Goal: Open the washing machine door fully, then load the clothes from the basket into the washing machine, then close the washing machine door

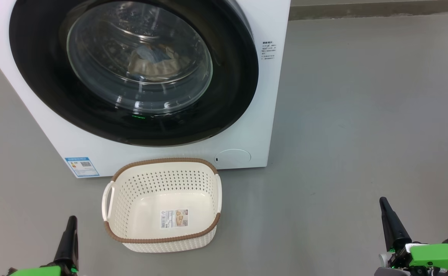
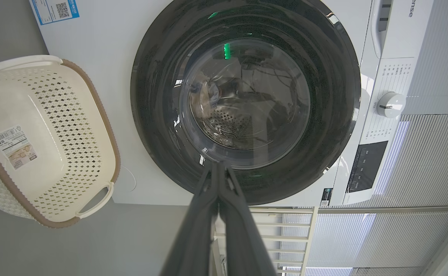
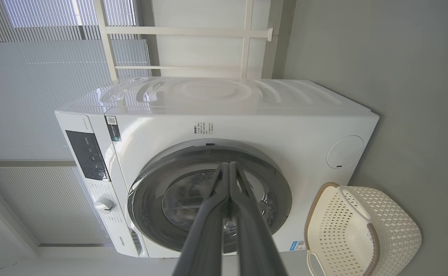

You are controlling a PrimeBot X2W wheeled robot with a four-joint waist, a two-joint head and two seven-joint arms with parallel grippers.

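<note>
Task looks done: washing machine door closed, clothes inside the drum behind its glass, basket empty on the floor just in front, left pincer and right pincer pressed together, holding nothing.

The big white boxy front-loading washing machine stands ahead of both hands. Its large round door, glossy black rim around bulging clear glass, is shut. Behind the glass lies a bundle of light blue and cream clothes. The small cream perforated plastic basket with a brown rim sits upright and empty on the floor, ahead and right of the left hand and well left of the right hand.
</note>
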